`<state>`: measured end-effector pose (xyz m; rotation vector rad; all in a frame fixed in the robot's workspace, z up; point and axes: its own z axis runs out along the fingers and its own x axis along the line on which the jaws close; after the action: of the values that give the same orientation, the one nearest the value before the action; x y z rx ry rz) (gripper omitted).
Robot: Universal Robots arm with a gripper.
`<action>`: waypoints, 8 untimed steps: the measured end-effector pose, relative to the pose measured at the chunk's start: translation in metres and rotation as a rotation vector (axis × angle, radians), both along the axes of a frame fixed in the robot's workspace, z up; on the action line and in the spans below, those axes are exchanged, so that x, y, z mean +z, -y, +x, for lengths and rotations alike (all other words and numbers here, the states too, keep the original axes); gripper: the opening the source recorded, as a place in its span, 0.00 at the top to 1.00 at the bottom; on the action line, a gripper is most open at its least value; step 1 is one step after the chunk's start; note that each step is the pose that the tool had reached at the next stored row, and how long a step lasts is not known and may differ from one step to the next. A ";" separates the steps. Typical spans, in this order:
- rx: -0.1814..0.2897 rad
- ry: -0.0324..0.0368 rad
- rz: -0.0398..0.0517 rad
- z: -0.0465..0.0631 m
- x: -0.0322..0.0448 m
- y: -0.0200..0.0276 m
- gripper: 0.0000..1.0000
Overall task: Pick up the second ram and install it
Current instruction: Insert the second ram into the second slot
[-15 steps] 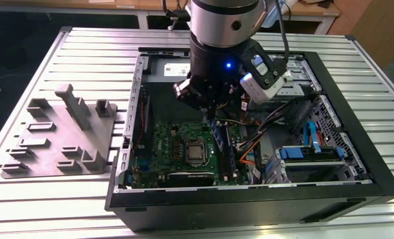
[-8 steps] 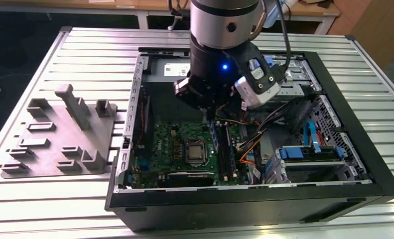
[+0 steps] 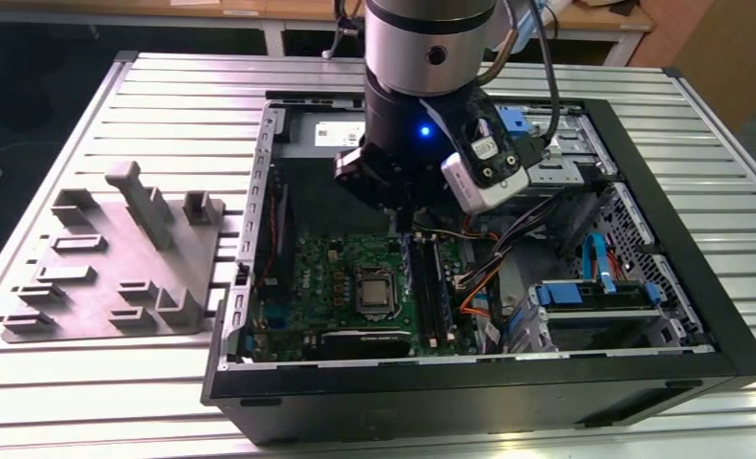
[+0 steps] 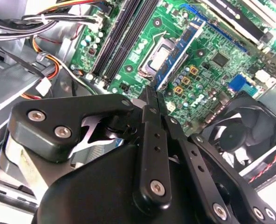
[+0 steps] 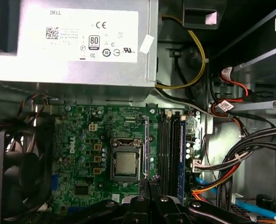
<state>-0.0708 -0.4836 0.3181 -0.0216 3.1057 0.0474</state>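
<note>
Your view: open computer case (image 3: 480,397) surrounds gripper (image 4: 151,95), green motherboard (image 3: 333,277) beneath it. Fingers pinched narrow on second ram (image 4: 179,56); stick juts past fingertips, beside CPU socket (image 5: 125,163). Black memory slots (image 5: 168,149) just beside ram, ram not seated.

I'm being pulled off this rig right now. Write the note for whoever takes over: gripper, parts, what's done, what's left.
Gripper: shut on the second ram, lowered inside the open computer case.
Second ram: held clear above the motherboard, running parallel to the memory slots and close beside them. The first wrist view shows it edge-on.
Done: the pickup, since the stick is in the grasp.
Left: the install. The stick is not seated in any slot.
</note>
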 end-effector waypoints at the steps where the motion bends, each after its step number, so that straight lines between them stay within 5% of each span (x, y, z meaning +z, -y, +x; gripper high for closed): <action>1: 0.000 0.0000 -0.0008 0.000 0.0000 0.0000 0.88; 2: 0.000 0.0000 -0.0027 0.000 0.0000 0.0000 0.88; 5: 0.000 0.0001 -0.0456 0.000 0.0000 -0.0001 0.88; 8: 0.000 0.0001 -0.0492 0.000 -0.0028 -0.0001 0.88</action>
<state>-0.0708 -0.4836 0.3153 -0.0230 3.1062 -0.0291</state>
